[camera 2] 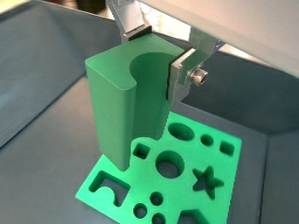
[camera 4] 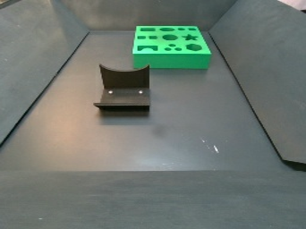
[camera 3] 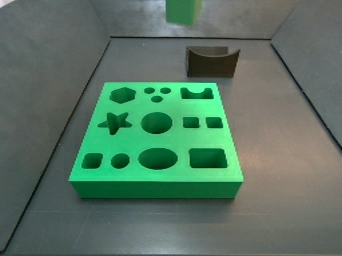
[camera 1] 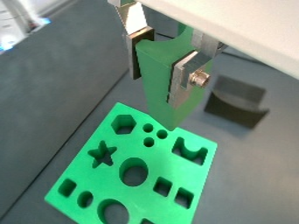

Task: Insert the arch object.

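Note:
My gripper is shut on the green arch piece, its silver fingers pressing the piece's two sides. It holds the piece upright, well above the green shape-sorting board. Both wrist views show this; the piece's curved groove faces one of them, with the gripper above the board. In a side view only the piece's lower end shows at the upper edge, beyond the board. The arch-shaped slot is at the board's far right corner and empty.
The dark fixture stands on the floor just beyond the board, also seen in a side view and a wrist view. Grey walls enclose the floor. The board has several other empty slots.

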